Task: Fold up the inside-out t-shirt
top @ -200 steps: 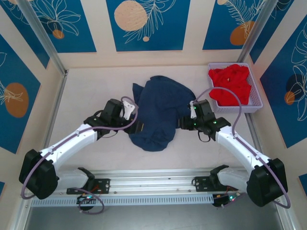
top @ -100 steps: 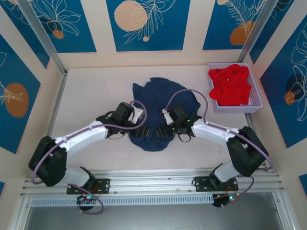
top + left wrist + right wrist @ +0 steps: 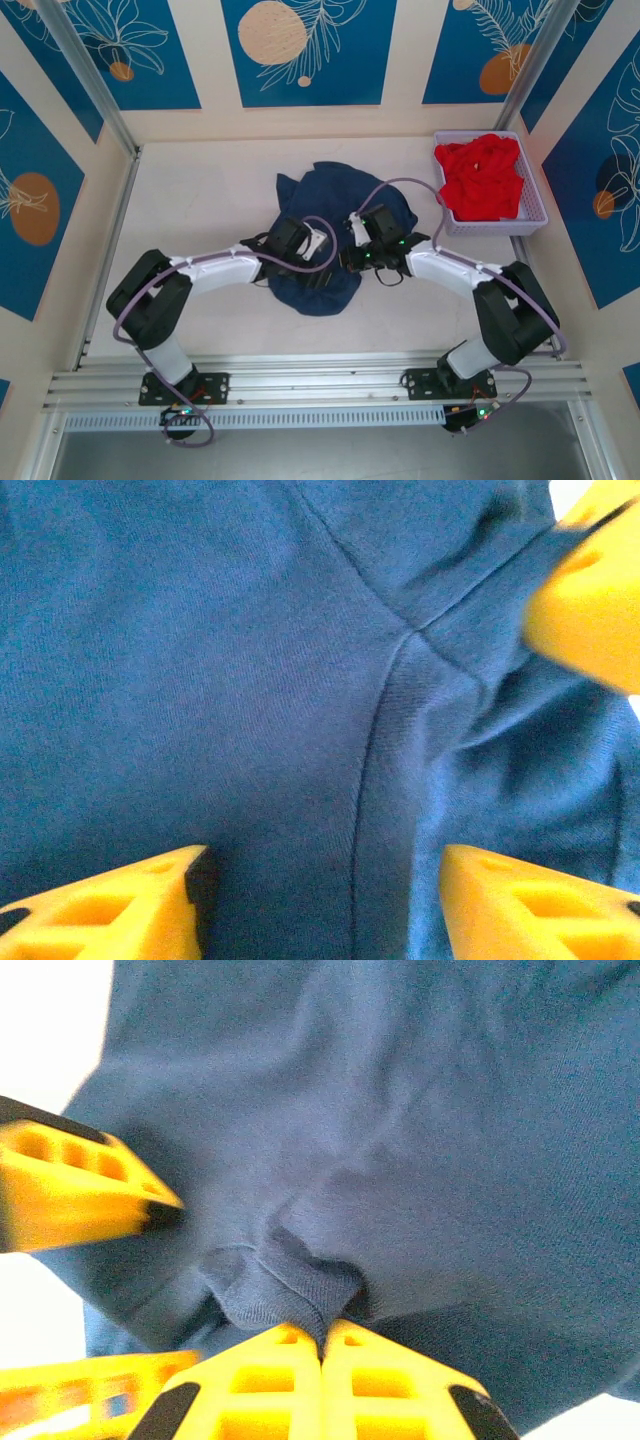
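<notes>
At counter [image 3: 200,200] ctr, inside-out t-shirt [image 3: 340,195] lies bunched; no fold made yet. Right gripper [image 3: 322,1345] is clamped on a cloth pinch toward heap's 6 o'clock. Left gripper [image 3: 322,875] has jaws apart over fabric. Est.: flattening and all folds outstanding.

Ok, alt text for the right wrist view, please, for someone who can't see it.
The right pincer, yellow fingers shut, pinches a puckered fold of the navy t-shirt at bottom centre. The left pincer stands open at the left, over the same cloth; white table shows top left.
</notes>
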`<state>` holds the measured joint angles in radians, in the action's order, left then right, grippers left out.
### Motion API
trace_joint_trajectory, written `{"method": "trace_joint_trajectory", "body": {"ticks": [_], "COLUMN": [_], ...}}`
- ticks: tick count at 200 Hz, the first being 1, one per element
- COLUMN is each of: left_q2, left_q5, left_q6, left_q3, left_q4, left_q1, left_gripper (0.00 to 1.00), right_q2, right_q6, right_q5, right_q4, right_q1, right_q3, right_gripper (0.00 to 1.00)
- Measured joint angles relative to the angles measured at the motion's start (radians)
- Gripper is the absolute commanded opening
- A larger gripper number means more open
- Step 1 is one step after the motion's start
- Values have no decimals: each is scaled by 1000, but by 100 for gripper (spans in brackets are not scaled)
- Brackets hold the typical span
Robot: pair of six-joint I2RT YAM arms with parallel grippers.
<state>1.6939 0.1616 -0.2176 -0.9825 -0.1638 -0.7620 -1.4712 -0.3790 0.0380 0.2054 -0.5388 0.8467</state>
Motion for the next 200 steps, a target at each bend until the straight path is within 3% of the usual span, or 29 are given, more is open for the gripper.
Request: {"method": "trace_joint_trajectory", "body": {"ticks": [36, 57, 84, 129, 184, 200], "left_q2": [11, -17, -101, -230, -287, -285], "left_q5": [-32, -33, 53, 351, 625, 684], "left_q6": [43, 62, 71, 71, 124, 122], "left_q3": [-39, -60, -106, -243, -247, -219], "left_q4": [-16, -47, -141, -304, -418, -396], "left_q1": [0, 7, 46, 186, 195, 195], "left_gripper": [14, 5, 0, 0, 0, 0], "right_q2": [68, 96, 162, 311, 421, 404], "right_q6": [-64, -73, -29, 113, 170, 151], "right_q5": [89, 103, 96, 87, 219, 186], "right_q4": [-10, 11, 65, 103, 108, 133], "right_q1": [52, 66, 68, 43, 79, 89], "right_q3": [0, 0, 0, 0, -8, -9], "right_gripper": [0, 0, 0, 0, 0, 9]}}
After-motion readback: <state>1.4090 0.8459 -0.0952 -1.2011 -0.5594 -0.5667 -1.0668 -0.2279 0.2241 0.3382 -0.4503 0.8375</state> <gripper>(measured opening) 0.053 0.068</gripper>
